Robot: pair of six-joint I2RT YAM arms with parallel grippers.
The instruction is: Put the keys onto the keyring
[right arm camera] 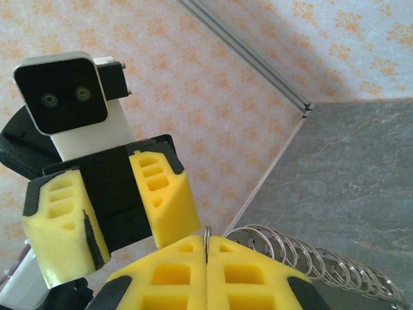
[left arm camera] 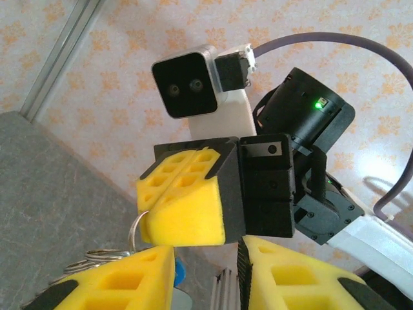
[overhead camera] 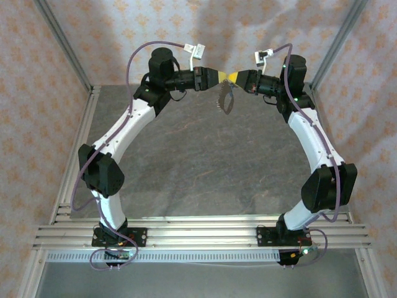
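Note:
Both grippers meet tip to tip, high over the back of the table. My right gripper (right arm camera: 206,250) is shut on the keyring (right arm camera: 207,234), a thin metal loop pinched edge-on between its yellow pads. A strand of linked silver rings (right arm camera: 310,261) (overhead camera: 224,99) trails from the keyring and hangs below the grippers. My left gripper (left arm camera: 206,261) is open, with its fingers (right arm camera: 164,194) apart just in front of the right one. The key's blue head (left arm camera: 178,270) shows against the inner side of the left gripper's left finger. I cannot tell whether the key touches that finger.
Grey stone-patterned tabletop (overhead camera: 205,161) lies well below the grippers. Patterned walls and aluminium frame posts (overhead camera: 62,43) stand close behind. Rails (overhead camera: 198,233) cross the near edge at the arm bases.

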